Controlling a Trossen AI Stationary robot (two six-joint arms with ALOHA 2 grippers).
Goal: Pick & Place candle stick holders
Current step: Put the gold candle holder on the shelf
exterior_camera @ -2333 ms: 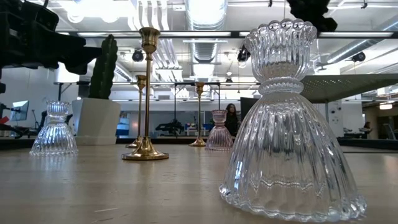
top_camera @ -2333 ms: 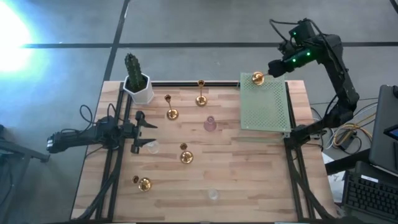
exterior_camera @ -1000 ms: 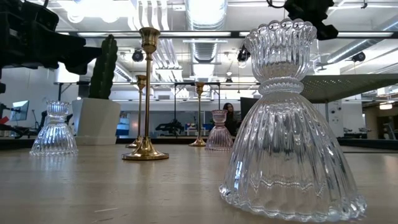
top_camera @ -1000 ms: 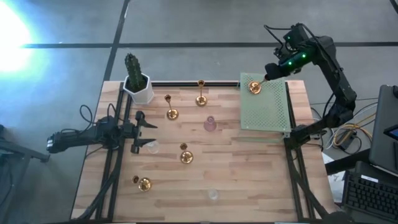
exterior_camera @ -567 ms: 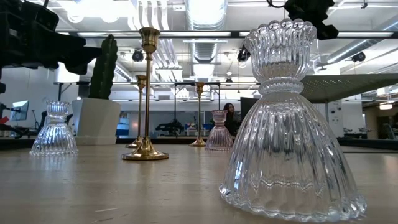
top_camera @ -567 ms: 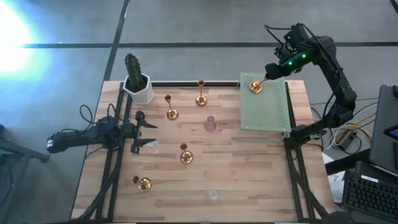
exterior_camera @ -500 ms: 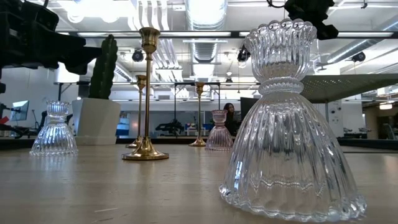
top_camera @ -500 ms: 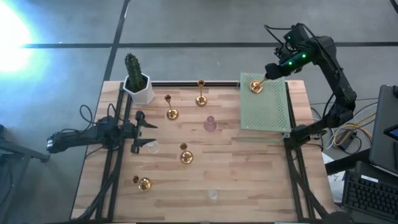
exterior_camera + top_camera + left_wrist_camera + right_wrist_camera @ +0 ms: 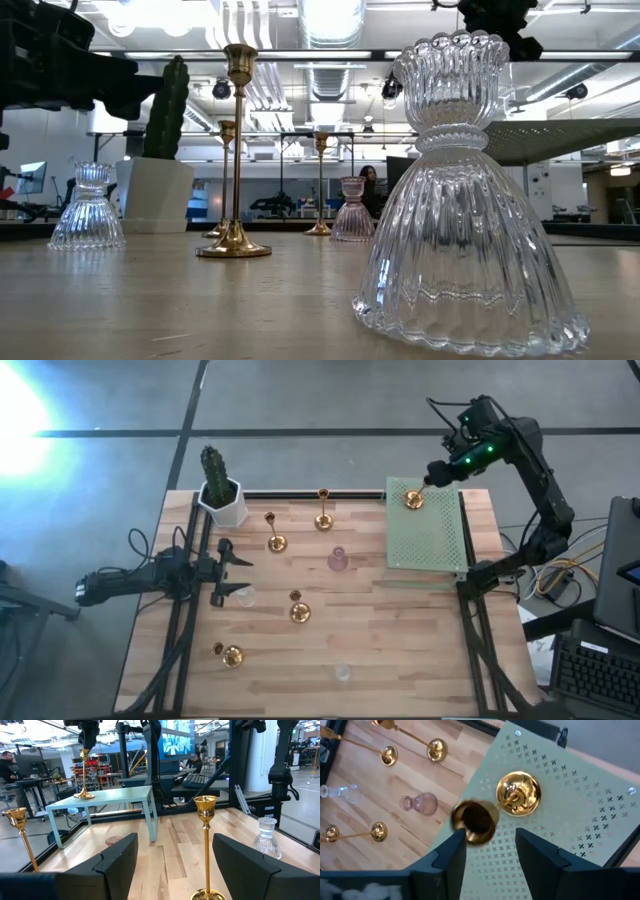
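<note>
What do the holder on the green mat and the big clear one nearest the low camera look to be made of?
The holder on the mat looks like polished gold-toned metal, probably brass: its base gives mirror-like reflections. The green mat looks like matte perforated sheet, metal or plastic. The clear ribbed holder looks like pressed glass; it is see-through with bright highlights.

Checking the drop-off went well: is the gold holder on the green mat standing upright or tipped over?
Upright. The gold holder stands with its round base flat on the green mat, its cup directly below the open right pincer.
</note>
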